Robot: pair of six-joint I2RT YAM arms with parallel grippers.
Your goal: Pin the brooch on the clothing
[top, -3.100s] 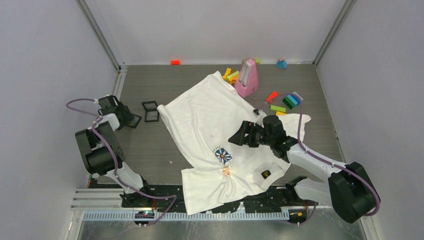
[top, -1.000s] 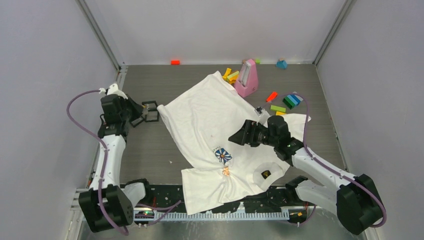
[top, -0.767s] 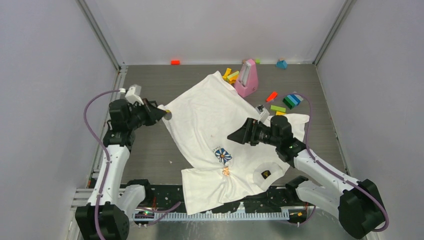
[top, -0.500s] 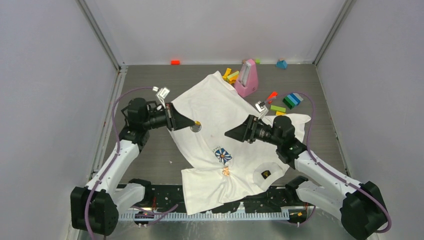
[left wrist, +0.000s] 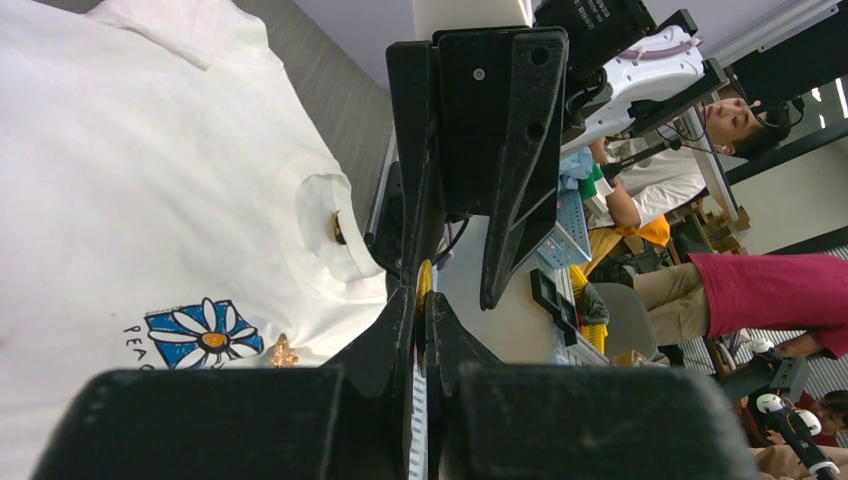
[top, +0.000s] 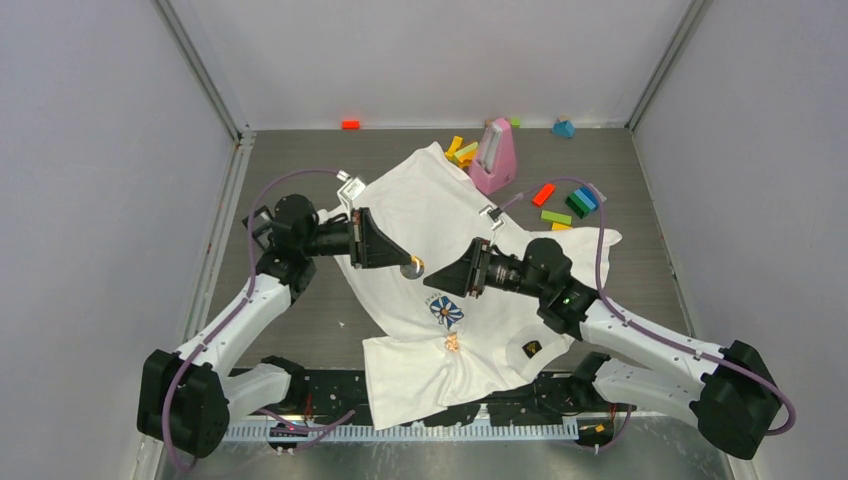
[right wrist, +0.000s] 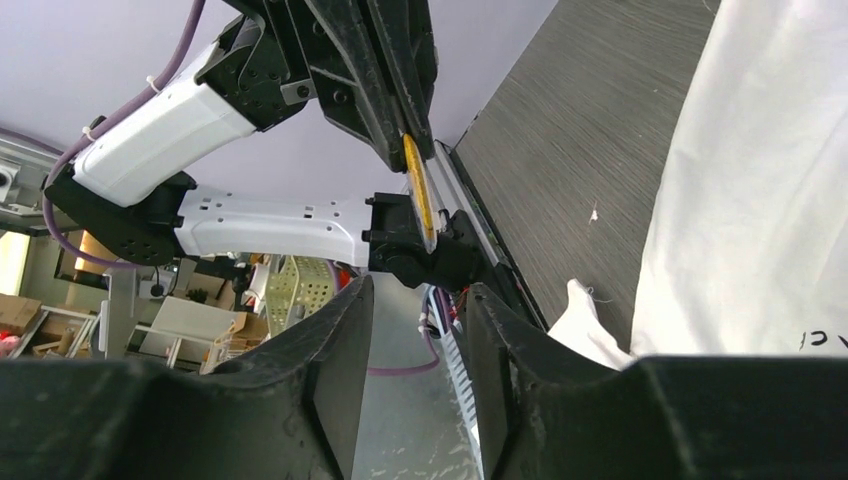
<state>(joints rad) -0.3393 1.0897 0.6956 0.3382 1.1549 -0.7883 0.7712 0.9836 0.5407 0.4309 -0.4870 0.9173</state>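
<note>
The white T-shirt [top: 420, 215] lies spread on the table, its blue daisy print [top: 446, 311] and black neck label [top: 531, 348] near the front. My left gripper [top: 405, 262] is raised over the shirt and shut on the brooch [top: 412, 266], a thin round gold disc. The left wrist view shows it edge-on [left wrist: 424, 278] between the fingertips. My right gripper [top: 432, 283] is open and empty, pointing at the left one, tips nearly meeting. In the right wrist view the brooch [right wrist: 418, 190] hangs just beyond my open right gripper [right wrist: 417, 288].
A small gold ornament [top: 452, 342] sits on the shirt just below the daisy. A pink upright object [top: 495, 155] stands at the shirt's far edge, with coloured blocks [top: 578, 201] to its right. An orange block [top: 350, 124] lies by the back wall.
My left arm swung from the table's left side over the shirt, carrying the brooch. My right gripper moved left toward it, so the two now face tip to tip.
</note>
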